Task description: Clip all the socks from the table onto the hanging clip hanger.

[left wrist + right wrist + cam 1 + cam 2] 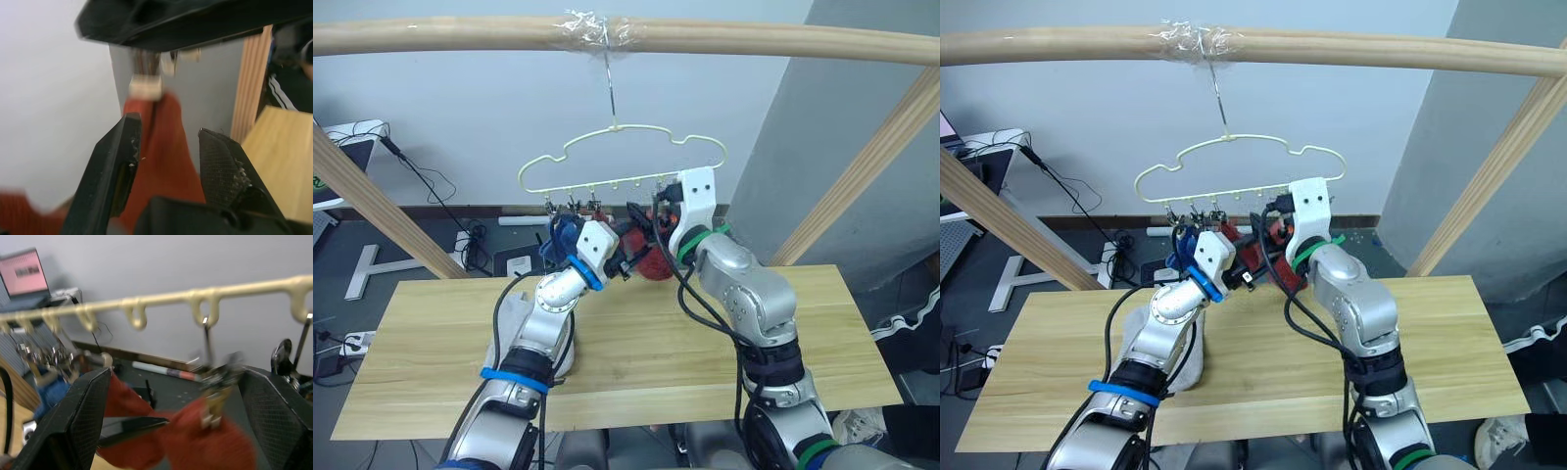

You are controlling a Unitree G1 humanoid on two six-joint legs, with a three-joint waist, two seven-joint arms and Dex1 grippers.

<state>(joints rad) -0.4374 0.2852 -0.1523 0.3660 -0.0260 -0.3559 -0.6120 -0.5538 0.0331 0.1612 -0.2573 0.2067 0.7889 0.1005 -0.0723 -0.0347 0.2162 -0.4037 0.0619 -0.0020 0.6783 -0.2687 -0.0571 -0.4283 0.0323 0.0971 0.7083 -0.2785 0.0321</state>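
table (636, 377) of pale yellowish planks is seen running across the lower half of the eye views, set under a frame of round wooden poles (724, 39). behind it a pale wall, a dark floor with cables and a power strip, and a laptop (25, 274) on a stand at the robot's left are shown. the clip hanger (622, 157) is hung by its hook from the top pole, where clear tape is wrapped, above the far edge of the table.

a light grey sock (514, 318) is laid on the table near its left end, partly covered by the left arm. a blue sock (565, 235) is clipped near the left end of the hanger, and a rust red sock (646, 257) is hung from clips near the middle.

both grippers are raised to the clips. the left gripper (168, 161) is held spread, with the red sock between its fingers; whether the cloth is touched cannot be told. the right gripper (176, 423) is spread wide around a small metal clip (215, 382) biting the red sock.

the wrist views give what the eye views hide: the hanger's row of loops, the clip on the cloth, and the gaps between the fingers.
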